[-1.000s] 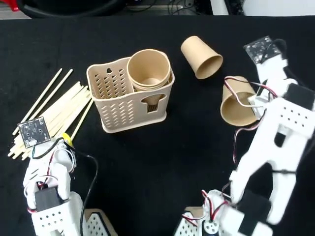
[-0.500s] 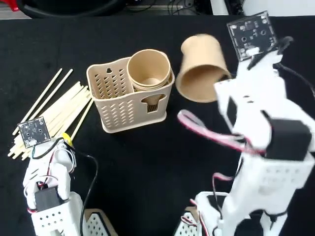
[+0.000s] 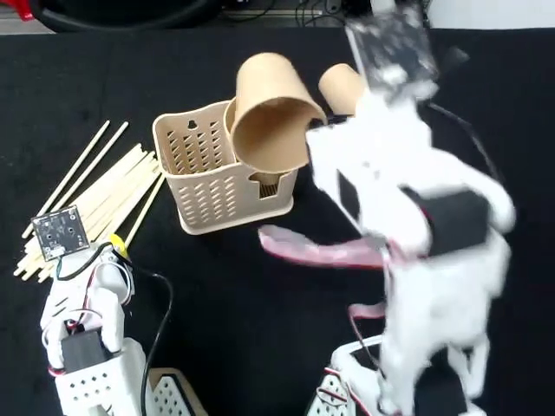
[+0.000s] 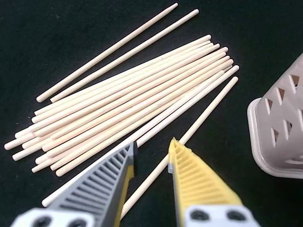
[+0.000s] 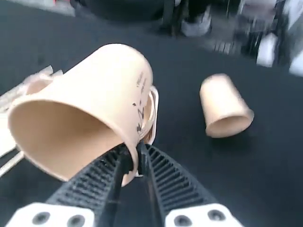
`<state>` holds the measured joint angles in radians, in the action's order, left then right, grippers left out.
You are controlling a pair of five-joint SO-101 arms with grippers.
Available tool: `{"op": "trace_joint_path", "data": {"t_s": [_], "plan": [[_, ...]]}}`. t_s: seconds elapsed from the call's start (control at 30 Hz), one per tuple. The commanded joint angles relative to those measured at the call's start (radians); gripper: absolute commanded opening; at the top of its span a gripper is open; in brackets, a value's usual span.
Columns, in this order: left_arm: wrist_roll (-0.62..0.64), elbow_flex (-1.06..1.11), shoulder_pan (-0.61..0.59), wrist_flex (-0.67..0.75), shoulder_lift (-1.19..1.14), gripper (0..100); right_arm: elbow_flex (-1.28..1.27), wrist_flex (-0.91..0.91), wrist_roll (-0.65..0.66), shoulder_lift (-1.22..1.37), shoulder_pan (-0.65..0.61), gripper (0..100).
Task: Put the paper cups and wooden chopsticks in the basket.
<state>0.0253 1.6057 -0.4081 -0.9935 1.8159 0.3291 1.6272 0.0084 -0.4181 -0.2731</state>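
Above basket, R gripper clamps tilted paper cup, L gripper narrowly open over chopsticks.

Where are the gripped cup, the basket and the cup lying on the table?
held paper cup (image 3: 264, 82), high view, outer side wall
basket (image 3: 212, 191), high view, perforated front wall
lying paper cup (image 5: 222, 101), right wrist view, side wall

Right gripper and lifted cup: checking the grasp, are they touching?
Touching. The right wrist view shows the right gripper pinching the paper cup's wall at its rim.
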Motion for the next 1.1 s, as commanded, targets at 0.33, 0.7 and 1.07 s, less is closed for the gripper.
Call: {"op": "trace_joint_path", "data": {"t_s": [0.33,0.7,1.07], "plan": [[-0.005,-0.004,0.008,0.017,0.003,13,0.039,-0.002,-0.018,0.153,-0.011,2.1],[-0.005,-0.004,0.008,0.017,0.003,13,0.177,-0.029,0.021,0.159,-0.011,22.6],[-0.005,-0.004,0.010,0.017,0.003,13,0.033,-0.350,0.017,0.160,-0.044,22.6]]}}
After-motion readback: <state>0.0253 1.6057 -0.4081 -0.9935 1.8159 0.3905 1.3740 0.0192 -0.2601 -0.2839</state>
